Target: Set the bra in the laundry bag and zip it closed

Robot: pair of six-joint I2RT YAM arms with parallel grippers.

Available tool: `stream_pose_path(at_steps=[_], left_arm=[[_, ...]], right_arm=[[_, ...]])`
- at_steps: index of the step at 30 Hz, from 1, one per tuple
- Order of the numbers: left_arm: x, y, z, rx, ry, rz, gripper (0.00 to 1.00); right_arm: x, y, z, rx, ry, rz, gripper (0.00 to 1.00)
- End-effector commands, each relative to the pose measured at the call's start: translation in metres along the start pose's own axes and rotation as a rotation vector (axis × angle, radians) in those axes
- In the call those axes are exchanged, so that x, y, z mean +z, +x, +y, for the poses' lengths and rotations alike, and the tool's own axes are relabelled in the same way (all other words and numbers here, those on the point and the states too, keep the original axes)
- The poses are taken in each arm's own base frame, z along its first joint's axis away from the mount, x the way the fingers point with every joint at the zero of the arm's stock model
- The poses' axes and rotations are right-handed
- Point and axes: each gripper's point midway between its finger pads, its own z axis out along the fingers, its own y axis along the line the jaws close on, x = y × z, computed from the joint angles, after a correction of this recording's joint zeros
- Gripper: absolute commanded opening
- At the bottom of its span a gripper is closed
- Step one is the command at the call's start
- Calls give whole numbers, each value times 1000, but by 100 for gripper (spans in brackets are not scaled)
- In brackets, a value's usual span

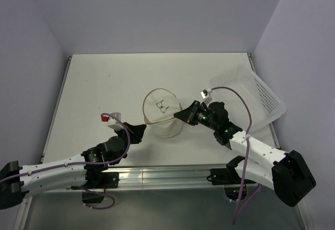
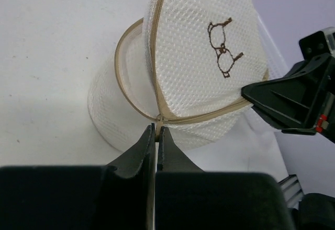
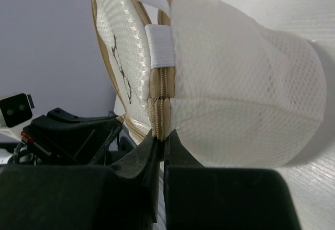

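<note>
One laundry bag (image 1: 163, 116), left gripper (image 2: 157, 129) and right gripper (image 3: 161, 136) both closed on its trim.

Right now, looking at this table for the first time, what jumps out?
A round white mesh laundry bag sits in the middle of the table, its lid, marked with little eyeglasses, tipped up. The left fingers and the right fingers pinch its tan rim from opposite sides. A white perforated tray leans at the table's right edge.
</note>
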Motion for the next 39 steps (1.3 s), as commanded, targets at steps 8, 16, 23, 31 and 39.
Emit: stream_pose_path(at_steps=[8, 16, 23, 31, 39], left_arm=[[-10, -18, -1, 27, 1, -34, 0], [1, -12, -48, -16, 105, -17, 0], [11, 1, -82, -42, 194, 22, 0], [9, 17, -79, -38, 193, 63, 0], [8, 19, -78, -23, 197, 72, 0]], right_arm=[[29, -42, 10, -127, 5, 37, 34], [10, -6, 21, -158, 16, 28, 93], [2, 36, 28, -59, -36, 34, 86], [10, 30, 45, -63, -94, 23, 59], [23, 30, 30, -35, -36, 9, 30]])
